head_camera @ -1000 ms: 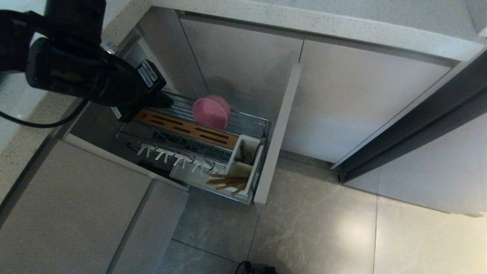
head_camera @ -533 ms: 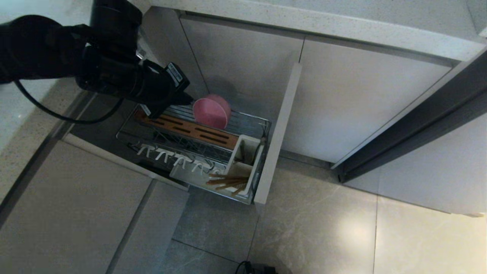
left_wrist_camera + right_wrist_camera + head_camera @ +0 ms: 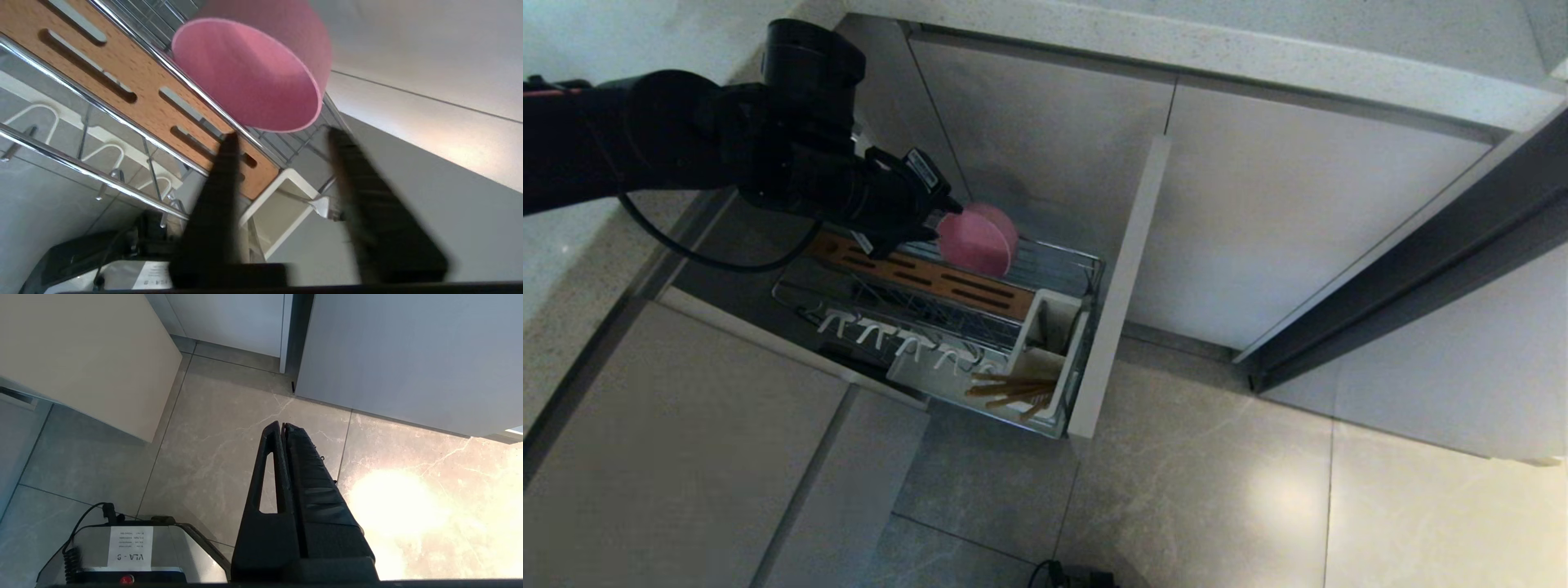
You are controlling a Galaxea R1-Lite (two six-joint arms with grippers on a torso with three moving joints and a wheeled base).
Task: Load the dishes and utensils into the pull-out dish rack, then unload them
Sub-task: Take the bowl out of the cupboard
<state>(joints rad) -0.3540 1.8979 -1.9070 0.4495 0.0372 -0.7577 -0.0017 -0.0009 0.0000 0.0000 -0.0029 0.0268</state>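
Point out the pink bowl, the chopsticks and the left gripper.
pink bowl (image 3: 974, 239), head view, on its inside.
chopsticks (image 3: 1011, 390), head view, mid-bundle.
left gripper (image 3: 282, 134), left wrist view, midway between its open fingertips.

The kitchen corner is dim from above, the pull-out dish rack (image 3: 947, 327) sitting in grey shade under the counter. A bright glare patch lies on the floor tiles (image 3: 1282, 490) well to the right of the rack. Close up, the left gripper (image 3: 282, 134) fingers smear with motion blur, while the pink bowl (image 3: 253, 69) beside them stays fairly crisp.
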